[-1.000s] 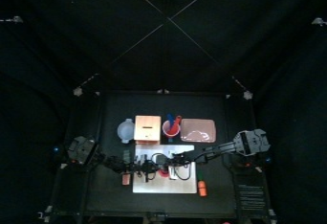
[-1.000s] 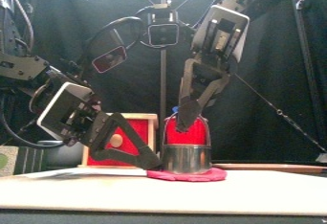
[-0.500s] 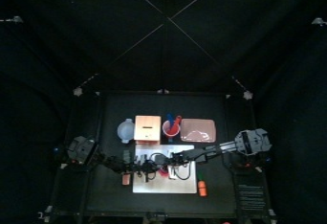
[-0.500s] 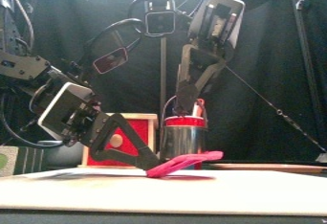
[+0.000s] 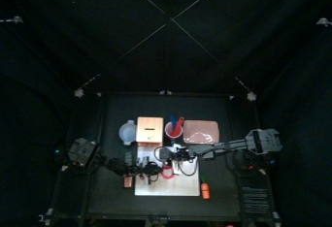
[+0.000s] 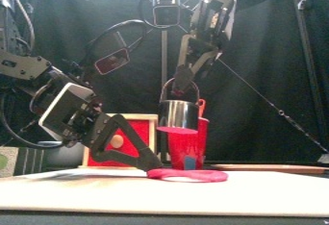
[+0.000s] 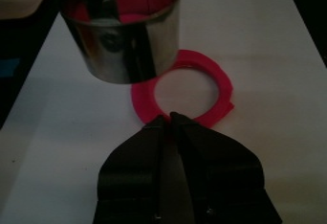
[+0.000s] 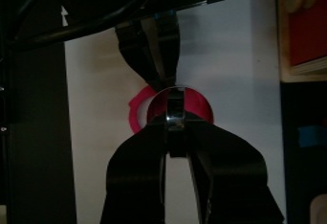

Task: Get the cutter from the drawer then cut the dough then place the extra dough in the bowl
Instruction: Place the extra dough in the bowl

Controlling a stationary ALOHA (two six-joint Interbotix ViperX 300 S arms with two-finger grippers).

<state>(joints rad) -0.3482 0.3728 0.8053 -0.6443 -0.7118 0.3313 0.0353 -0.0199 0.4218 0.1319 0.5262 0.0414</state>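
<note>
Top view: the bowl [image 5: 126,131] sits at the back left, just off the board's back left corner. The extra dough has to end up in it.
Left gripper [image 7: 170,123]: its jaws are pinched together on the near edge of the ring. It comes in low from the left.
Ring [image 7: 141,99]: this is the extra dough, and it lies flat on the board. I think the step now is to lift it and carry it to the bowl. It looks soft, so it may bend or tear. Lift it slowly, with a firm pinch. Let go only when it hangs right over the middle of the bowl.
Cutter [image 6: 180,113]: it hangs in the air just above the ring and does not touch it. Pink shows inside it. That may be the cut-out middle, but I cannot be sure.
Right gripper [image 6: 180,75]: it is clamped on the cutter's wire handle from above. It should move the cutter up and off to the side, so the ring does not bump it.
Cup [image 6: 189,144]: it is red and stands behind the ring, so lift the ring clear of it.
</note>
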